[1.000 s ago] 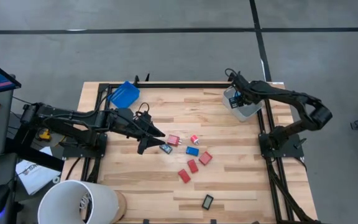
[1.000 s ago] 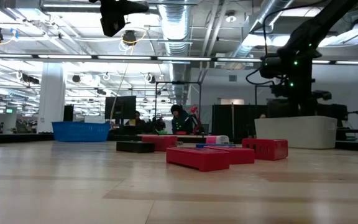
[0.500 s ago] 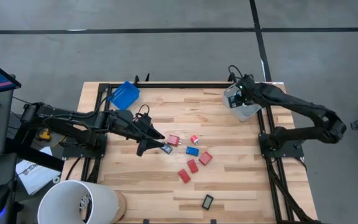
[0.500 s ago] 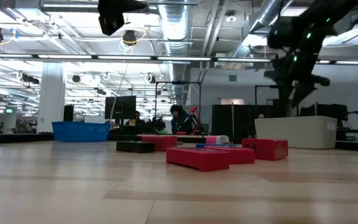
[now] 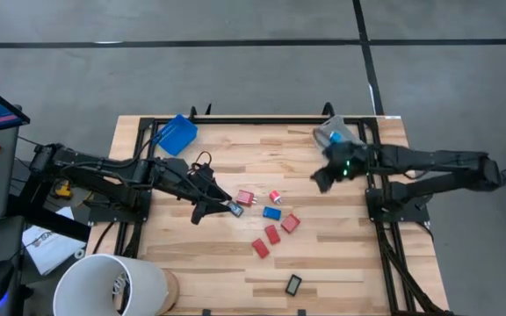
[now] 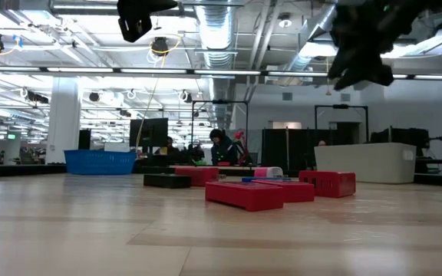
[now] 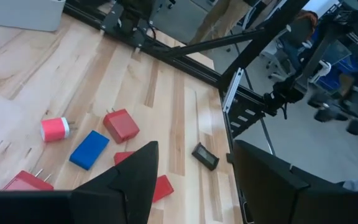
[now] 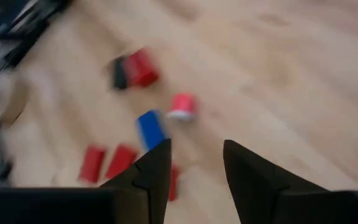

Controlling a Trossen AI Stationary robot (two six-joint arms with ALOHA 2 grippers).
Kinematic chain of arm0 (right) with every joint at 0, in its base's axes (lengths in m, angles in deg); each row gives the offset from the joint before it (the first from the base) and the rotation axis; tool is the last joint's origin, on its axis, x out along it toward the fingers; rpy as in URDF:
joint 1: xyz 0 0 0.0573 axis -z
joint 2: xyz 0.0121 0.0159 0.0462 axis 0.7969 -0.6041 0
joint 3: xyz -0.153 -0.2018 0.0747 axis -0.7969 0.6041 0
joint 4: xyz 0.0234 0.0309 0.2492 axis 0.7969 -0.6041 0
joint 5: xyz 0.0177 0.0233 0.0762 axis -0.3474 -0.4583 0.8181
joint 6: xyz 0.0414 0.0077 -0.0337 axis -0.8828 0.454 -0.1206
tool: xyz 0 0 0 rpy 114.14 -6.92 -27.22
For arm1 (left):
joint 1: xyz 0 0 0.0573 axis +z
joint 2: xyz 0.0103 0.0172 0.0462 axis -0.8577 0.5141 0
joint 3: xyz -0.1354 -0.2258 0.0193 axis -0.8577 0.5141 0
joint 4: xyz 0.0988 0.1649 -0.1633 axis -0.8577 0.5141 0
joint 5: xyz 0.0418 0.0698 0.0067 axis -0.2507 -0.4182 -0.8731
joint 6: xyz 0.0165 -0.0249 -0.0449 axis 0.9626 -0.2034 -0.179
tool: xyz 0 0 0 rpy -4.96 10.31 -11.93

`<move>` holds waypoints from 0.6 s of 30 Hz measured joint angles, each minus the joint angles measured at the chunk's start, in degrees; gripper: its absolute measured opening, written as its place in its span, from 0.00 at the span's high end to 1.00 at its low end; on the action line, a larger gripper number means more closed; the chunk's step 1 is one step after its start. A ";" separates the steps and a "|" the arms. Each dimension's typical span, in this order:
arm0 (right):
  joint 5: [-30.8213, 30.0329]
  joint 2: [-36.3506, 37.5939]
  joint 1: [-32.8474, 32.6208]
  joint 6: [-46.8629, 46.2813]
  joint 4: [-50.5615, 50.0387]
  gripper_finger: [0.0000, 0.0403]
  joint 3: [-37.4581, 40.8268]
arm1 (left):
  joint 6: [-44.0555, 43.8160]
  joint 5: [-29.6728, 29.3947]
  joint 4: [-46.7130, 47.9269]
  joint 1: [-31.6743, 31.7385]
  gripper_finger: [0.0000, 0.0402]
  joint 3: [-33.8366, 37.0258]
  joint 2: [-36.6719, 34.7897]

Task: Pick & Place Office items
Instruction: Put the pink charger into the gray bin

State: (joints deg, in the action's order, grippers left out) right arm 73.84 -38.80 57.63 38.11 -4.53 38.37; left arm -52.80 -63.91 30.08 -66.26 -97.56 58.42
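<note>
Hovering over red blocks [image 5: 271, 233] – left claw [image 5: 220, 208] open, empty

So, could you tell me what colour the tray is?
Blue tray, clearest in the high view.

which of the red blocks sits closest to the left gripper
The red block at the cluster's upper left, just right of the left gripper. The other red blocks lie lower and farther right, beyond the blue block.
</note>
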 joint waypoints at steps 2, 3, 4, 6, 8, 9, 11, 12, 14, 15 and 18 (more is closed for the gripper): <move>0.01 -1.05 -4.63 1.61 2.47 0.66 0.00 | 0.00 0.00 0.00 0.00 0.49 0.00 0.00; 0.01 -1.71 -6.75 2.77 4.00 0.66 0.00 | 0.00 0.00 -0.01 0.00 0.49 0.00 0.00; 0.02 -2.38 -8.72 3.92 5.78 0.66 0.00 | -0.02 0.00 -0.02 0.00 0.49 0.00 0.00; 0.01 -3.86 -12.34 5.70 8.48 0.66 0.00 | -0.09 -0.01 -0.02 -0.12 0.49 0.00 0.00; 0.01 -5.36 -15.52 5.96 10.34 0.65 0.00 | -0.11 -0.02 -0.04 -0.62 0.49 0.00 0.00; 0.03 -6.09 -17.00 5.96 10.81 0.65 0.00 | -0.13 -0.02 -0.04 -0.93 0.49 0.00 0.00; 0.16 -7.50 -20.48 5.96 11.65 0.64 0.00 | -0.32 0.00 -0.02 -1.88 0.49 0.00 0.00; 0.18 -8.10 -22.32 6.00 12.32 0.64 0.00 | -0.36 -0.02 -0.02 -2.39 0.49 0.00 0.00; 0.21 -9.23 -25.92 8.11 14.19 0.62 0.00 | -0.39 -0.17 0.00 -3.36 0.49 -0.02 0.00; 0.21 -9.86 -27.62 10.37 15.06 0.62 0.00 | -0.39 -0.56 0.02 -3.79 0.49 -0.02 0.00; -0.52 -11.81 -31.72 20.08 16.82 0.59 0.00 | -0.42 -1.73 0.16 -4.64 0.49 -0.02 0.00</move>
State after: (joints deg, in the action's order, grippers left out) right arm 73.31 -50.61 25.91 58.19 12.29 38.37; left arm -53.21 -65.63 30.25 -70.91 -97.59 58.42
